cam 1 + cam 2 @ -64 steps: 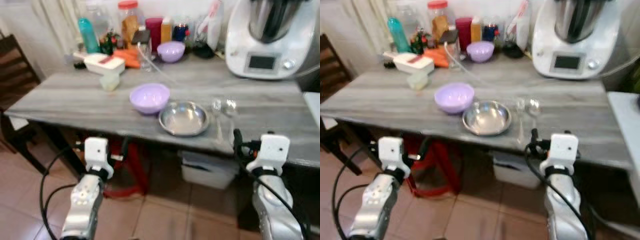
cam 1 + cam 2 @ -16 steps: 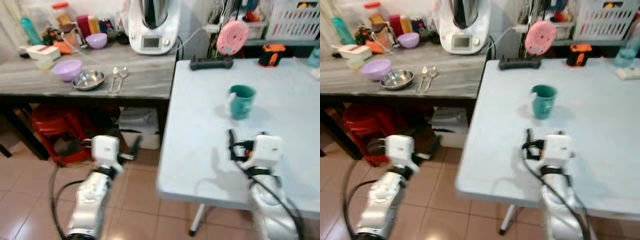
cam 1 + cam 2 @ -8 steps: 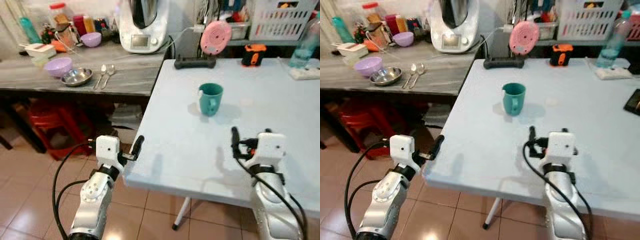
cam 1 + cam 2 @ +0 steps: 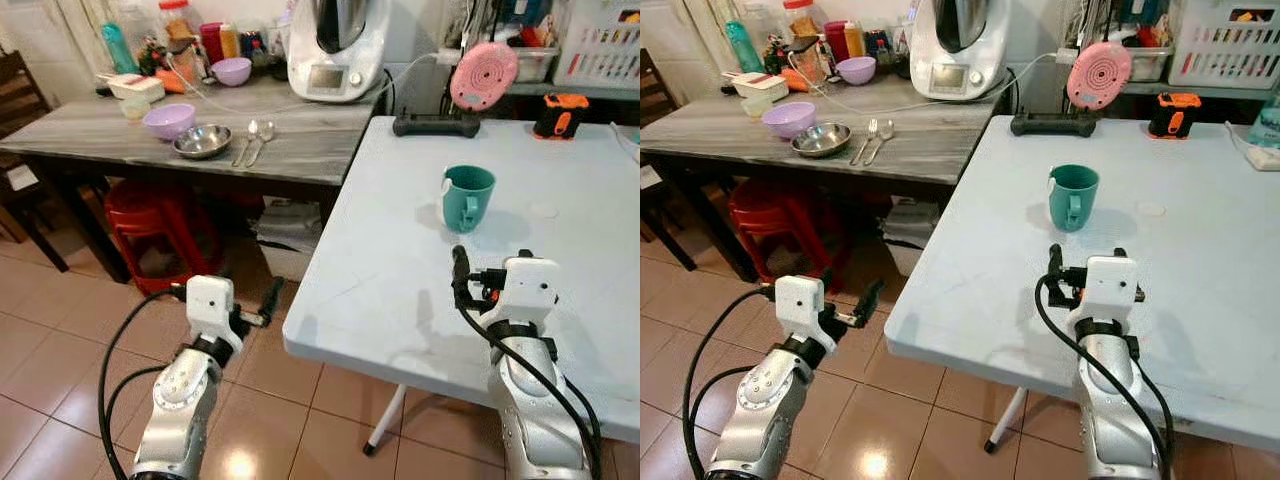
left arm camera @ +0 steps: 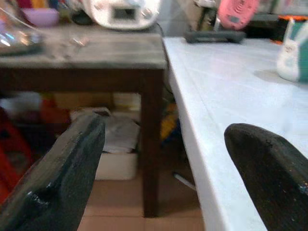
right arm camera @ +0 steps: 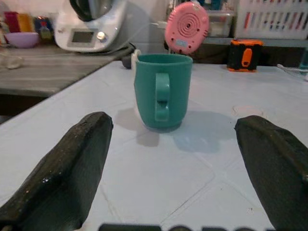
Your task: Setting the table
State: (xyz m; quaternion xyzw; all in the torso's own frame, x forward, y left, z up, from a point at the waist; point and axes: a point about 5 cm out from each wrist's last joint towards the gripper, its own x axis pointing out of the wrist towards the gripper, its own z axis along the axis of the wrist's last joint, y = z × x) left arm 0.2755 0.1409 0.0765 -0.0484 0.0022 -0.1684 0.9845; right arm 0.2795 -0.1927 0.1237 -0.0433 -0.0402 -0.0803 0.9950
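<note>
In the middle of the right wrist frame the teal mug (image 6: pixel 162 91) stands upright on the white table (image 4: pixel 970 270), handle toward my spread right fingers (image 6: pixel 67 168); it looks rigid, glazed and slippery, so I'd pinch its body.

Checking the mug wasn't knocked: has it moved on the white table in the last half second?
No. The mug stands at the same spot before the black power strip; the camera shifted.

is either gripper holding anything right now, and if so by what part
Nothing is held. The right gripper is open over the white table, with the teal mug standing apart ahead of its fingers. The left gripper is open beside the table edge.
</note>
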